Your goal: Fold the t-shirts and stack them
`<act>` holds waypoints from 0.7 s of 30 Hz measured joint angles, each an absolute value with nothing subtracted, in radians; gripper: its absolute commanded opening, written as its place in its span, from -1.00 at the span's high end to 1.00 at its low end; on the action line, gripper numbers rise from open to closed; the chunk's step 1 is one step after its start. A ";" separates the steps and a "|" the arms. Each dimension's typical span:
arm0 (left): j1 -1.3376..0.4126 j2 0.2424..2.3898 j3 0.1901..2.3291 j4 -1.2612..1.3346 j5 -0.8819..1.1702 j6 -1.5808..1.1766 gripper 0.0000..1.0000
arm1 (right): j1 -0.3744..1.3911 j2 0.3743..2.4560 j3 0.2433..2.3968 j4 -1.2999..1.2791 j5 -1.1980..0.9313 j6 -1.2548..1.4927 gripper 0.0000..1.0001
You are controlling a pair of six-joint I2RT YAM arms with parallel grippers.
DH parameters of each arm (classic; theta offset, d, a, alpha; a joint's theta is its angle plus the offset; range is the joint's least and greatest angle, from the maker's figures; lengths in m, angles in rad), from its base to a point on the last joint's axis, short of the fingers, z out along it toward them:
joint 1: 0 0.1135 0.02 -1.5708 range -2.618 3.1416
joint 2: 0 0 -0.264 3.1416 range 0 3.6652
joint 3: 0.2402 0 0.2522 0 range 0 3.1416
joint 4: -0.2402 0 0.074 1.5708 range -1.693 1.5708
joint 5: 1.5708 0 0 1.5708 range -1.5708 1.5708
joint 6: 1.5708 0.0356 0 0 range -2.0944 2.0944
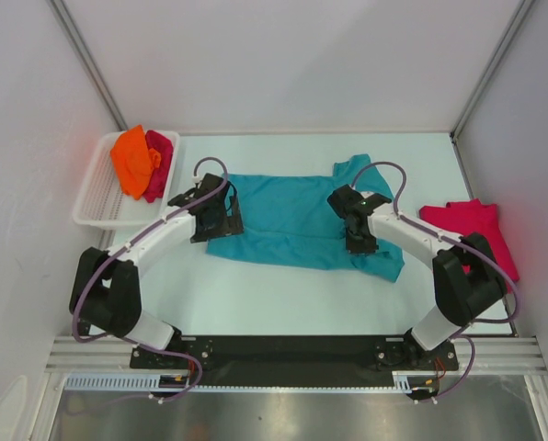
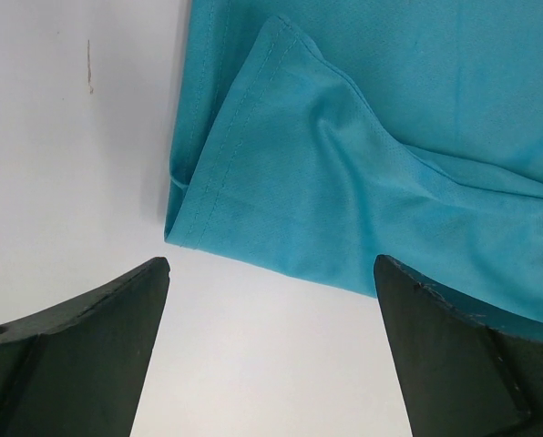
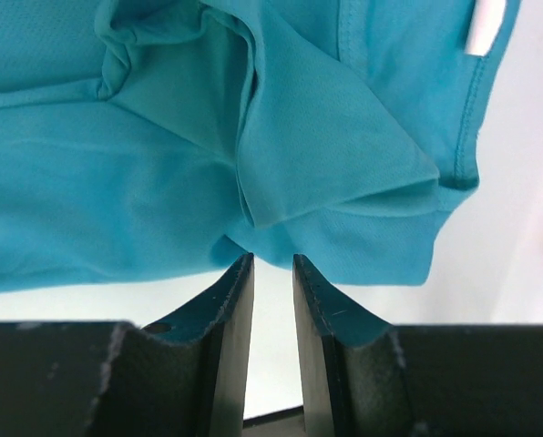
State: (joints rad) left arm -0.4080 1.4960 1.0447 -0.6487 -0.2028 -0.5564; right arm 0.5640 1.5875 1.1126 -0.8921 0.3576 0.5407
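Note:
The teal t-shirt (image 1: 292, 216) lies spread across the middle of the table, its right side rumpled. My left gripper (image 1: 222, 219) hangs over its left edge; in the left wrist view (image 2: 271, 264) the jaws are wide open and empty, with a folded hem of the teal t-shirt (image 2: 390, 137) just beyond them. My right gripper (image 1: 358, 237) is over the shirt's right part. In the right wrist view (image 3: 273, 257) a narrow gap shows bare table between the jaws, and their tips sit at the edge of a teal fold (image 3: 162, 164). An orange t-shirt (image 1: 131, 158) and a crimson-pink t-shirt (image 1: 160, 165) lie bunched in the basket. Another crimson-pink t-shirt (image 1: 476, 230) lies at the right.
The white slatted basket (image 1: 95, 197) stands at the far left of the table. White walls close in the back and both sides. A white label (image 3: 484, 25) shows on the teal shirt in the right wrist view.

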 measured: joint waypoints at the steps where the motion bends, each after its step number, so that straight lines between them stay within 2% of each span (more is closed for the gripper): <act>1: -0.408 1.491 1.041 -0.649 -0.203 -0.556 -0.99 | 0.562 1.599 1.113 -0.884 0.359 0.540 0.43; 14: -0.408 1.472 1.038 -0.648 -0.204 -0.556 -0.99 | 0.556 1.682 1.132 -0.839 0.389 0.521 0.49; 21: -0.408 1.472 1.038 -0.646 -0.203 -0.556 -0.99 | 0.545 1.699 1.159 -0.829 0.418 0.501 0.90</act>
